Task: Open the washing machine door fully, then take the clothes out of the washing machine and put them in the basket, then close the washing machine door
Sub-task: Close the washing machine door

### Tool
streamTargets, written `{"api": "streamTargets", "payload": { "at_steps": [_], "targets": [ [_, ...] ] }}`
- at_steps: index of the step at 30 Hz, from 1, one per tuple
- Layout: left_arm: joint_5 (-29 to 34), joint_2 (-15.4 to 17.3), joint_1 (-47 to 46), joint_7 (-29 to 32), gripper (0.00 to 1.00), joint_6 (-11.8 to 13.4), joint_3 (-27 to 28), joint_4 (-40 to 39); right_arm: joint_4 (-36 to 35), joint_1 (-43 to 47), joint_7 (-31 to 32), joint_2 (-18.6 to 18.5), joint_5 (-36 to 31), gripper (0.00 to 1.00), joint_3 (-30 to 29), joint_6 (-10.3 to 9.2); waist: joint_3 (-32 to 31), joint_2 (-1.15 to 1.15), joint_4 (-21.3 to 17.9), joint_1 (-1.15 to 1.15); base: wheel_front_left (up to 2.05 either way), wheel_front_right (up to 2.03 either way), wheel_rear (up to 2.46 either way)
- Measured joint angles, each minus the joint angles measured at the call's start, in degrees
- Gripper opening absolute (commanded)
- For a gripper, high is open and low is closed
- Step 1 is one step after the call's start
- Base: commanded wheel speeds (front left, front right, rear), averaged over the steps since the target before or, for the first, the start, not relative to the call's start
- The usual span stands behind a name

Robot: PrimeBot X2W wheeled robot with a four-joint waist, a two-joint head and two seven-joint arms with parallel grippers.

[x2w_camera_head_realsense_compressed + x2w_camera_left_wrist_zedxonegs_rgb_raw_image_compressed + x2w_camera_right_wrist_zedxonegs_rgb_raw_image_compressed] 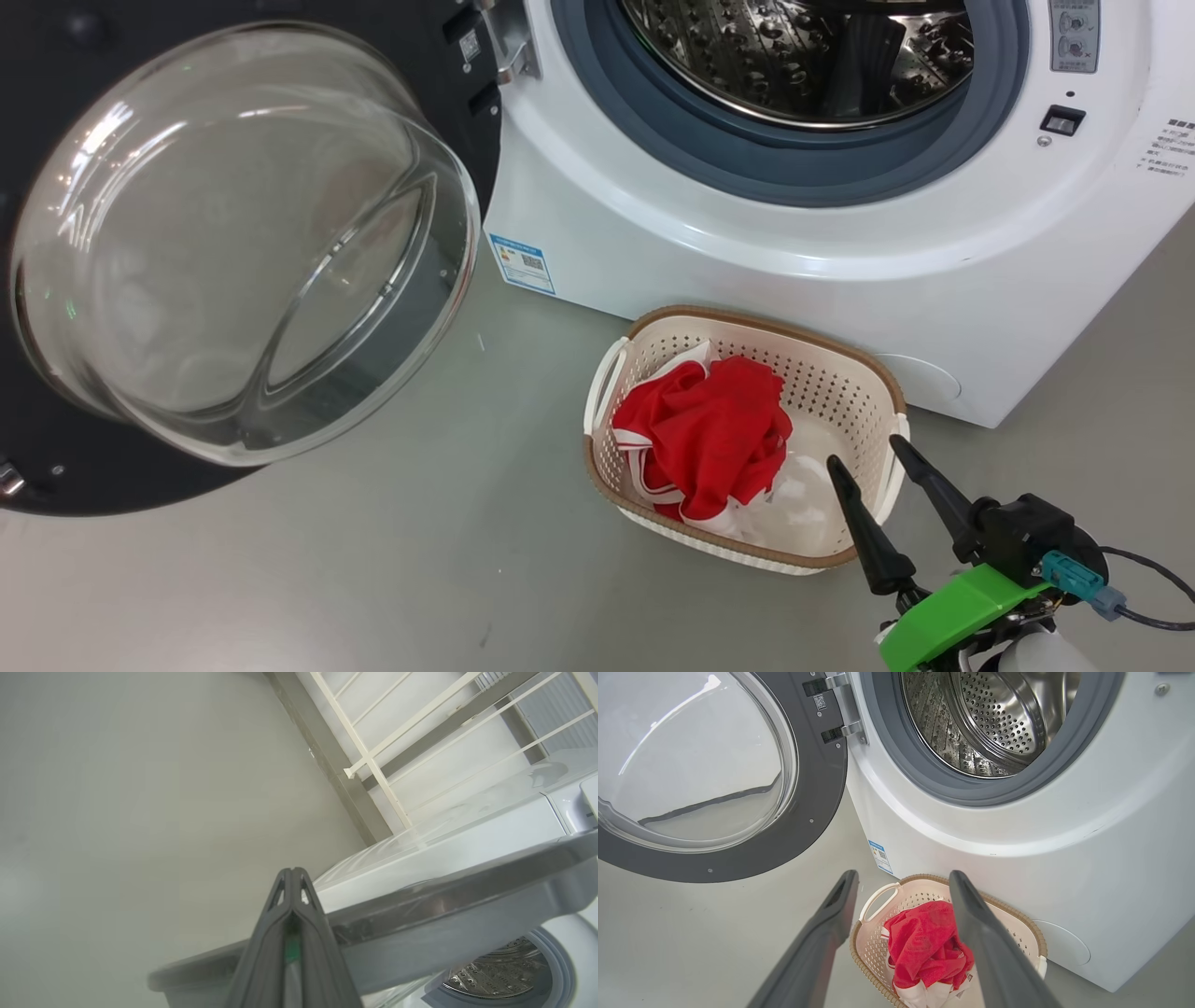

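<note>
Clothes (709, 429): red piece with white bands over a white one, heaped in the basket (747, 322) on the floor (373, 560), just before the washing machine (747, 243); a short carry, we judge. Drum (794, 56): we see no cloth inside. Washing machine door (233, 243): swung wide, not yet closed. Right fingers (859, 523): spread apart, empty, over the basket's near corner. Left fingers (271, 942): pressed together, holding nothing, by the door's edge, likely placed to push it
</note>
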Motion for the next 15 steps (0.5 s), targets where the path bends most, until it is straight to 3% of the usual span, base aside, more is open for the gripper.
{"api": "streamTargets", "payload": {
  "at_steps": [15],
  "targets": [
    [-3.59,0.32,3.41,10.67,0.00,0.08,-2.25,-7.12,0.03,0.20,0.00,0.54,-0.01,1.00,-0.41,0.00,-1.97,0.00,0.57,0.00,0.00,0.00,0.00]
  ]
}}
